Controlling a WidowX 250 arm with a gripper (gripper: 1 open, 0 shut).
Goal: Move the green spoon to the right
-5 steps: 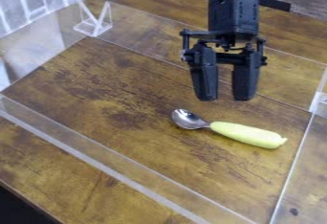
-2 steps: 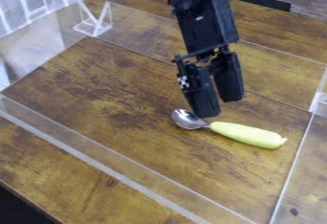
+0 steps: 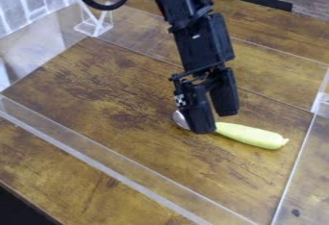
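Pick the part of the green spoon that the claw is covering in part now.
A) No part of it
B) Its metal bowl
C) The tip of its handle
B: the claw overlaps the metal bowl of the spoon, while the handle's far tip shows in full.

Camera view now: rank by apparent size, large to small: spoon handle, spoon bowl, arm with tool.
1. Arm with tool
2. Spoon handle
3. Spoon bowl, partly hidden by the tool, so only its visible part is ranked
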